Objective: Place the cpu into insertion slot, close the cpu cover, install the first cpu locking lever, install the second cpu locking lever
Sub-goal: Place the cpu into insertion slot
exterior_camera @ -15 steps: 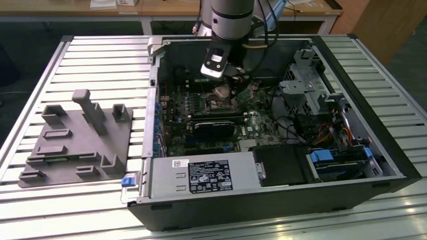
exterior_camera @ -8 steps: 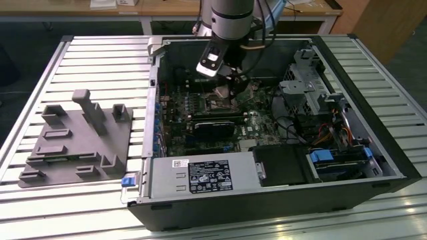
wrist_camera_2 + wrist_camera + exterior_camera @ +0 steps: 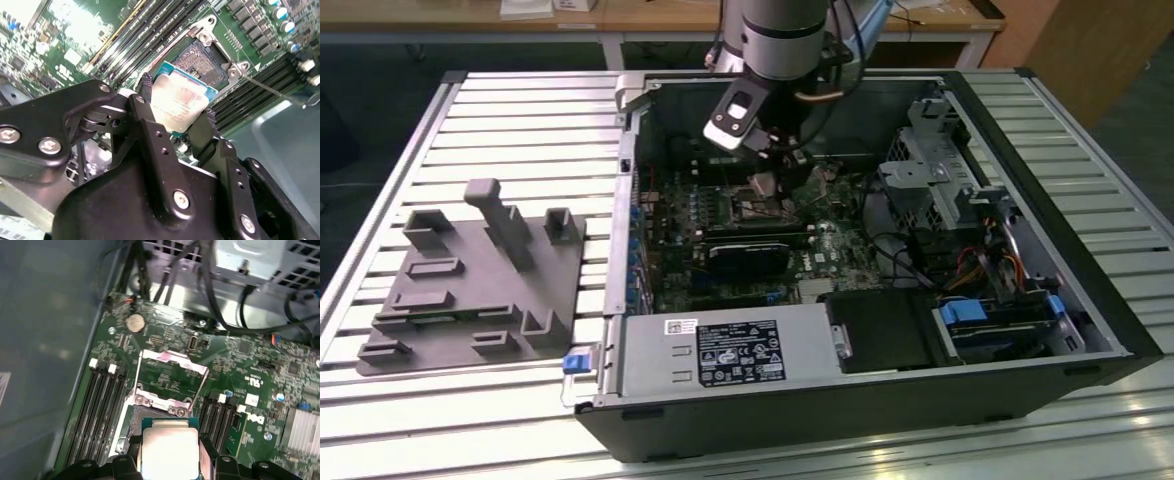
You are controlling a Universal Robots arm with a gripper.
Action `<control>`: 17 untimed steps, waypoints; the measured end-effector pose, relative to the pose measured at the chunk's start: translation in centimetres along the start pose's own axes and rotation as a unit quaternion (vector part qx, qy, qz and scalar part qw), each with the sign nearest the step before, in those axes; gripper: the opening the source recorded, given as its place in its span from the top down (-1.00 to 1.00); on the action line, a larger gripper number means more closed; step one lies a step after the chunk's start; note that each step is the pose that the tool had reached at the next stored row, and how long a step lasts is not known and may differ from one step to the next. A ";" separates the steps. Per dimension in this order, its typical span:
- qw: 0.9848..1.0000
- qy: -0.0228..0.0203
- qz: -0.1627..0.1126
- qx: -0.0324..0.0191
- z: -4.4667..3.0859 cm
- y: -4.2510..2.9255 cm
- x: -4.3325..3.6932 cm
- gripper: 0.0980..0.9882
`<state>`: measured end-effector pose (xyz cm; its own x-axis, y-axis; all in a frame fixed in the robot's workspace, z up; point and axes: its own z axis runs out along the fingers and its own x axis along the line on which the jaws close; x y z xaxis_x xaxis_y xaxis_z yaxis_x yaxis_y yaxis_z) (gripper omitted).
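Step one in hand: black two-finger claw (image 3: 176,99) grips flat silver-grey square cpu (image 3: 182,105) close by dark square insertion slot (image 3: 202,60), not yet in; silvery cpu cover (image 3: 172,358) stands open; seating calls for squaring chip to socket

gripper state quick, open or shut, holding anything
Gripper: shut on the cpu, held just short of the open insertion slot.

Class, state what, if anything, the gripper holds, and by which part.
The gripper holds the cpu, jaws closed on its two opposite edges.
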<state>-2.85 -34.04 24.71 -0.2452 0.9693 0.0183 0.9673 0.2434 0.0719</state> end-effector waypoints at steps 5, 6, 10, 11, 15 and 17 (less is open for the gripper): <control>0.999 -0.003 0.044 -0.001 0.05 0.00 0.00 0.01; 0.999 -0.004 0.052 -0.001 0.06 0.00 0.00 0.01; 0.996 -0.006 0.084 -0.002 0.11 -0.01 0.00 0.01; 0.996 -0.007 0.092 -0.002 0.12 -0.01 0.00 0.01; 0.992 -0.009 0.125 -0.002 0.18 -0.01 0.00 0.01; 0.990 -0.010 0.142 -0.003 0.21 -0.02 0.00 0.01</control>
<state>-2.85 -34.04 24.50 0.0372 0.9991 0.0183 0.9967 -0.0384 0.0719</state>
